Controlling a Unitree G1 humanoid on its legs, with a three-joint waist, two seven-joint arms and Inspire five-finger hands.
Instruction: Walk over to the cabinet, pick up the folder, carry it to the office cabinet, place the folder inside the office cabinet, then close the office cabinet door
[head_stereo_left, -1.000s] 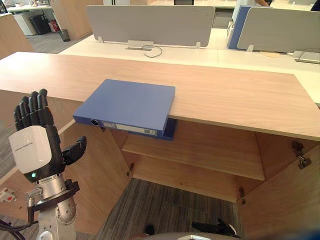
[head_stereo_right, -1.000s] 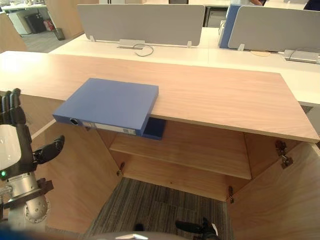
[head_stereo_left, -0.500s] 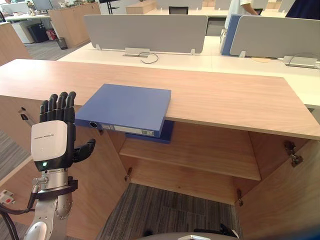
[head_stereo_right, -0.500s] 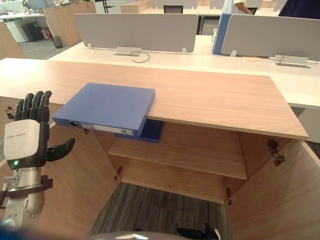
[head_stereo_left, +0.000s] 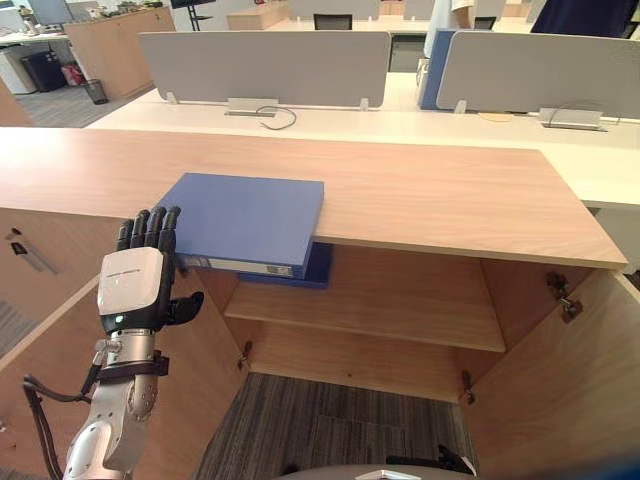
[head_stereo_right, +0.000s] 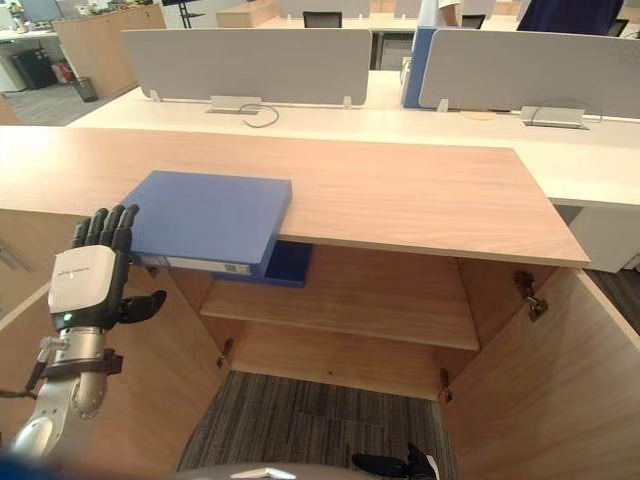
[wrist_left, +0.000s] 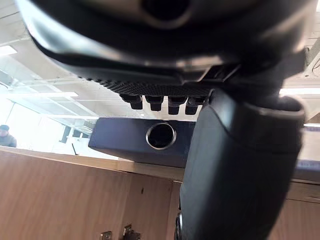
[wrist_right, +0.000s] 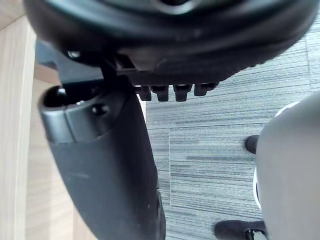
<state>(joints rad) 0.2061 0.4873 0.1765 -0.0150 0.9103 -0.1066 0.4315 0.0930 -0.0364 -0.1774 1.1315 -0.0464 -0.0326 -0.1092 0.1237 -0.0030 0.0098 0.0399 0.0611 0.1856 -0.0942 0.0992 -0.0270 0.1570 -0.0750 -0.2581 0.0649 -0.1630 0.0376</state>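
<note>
The left robot hand (head_stereo_left: 131, 290) has neared the folder (head_stereo_left: 250, 215)

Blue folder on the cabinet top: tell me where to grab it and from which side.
Grip the blue folder by its spine edge, coming from the front. It lies flat, and that edge juts out past the cabinet top, leaving room to pinch it from above and below. The open left hand is right beside that corner.
</note>
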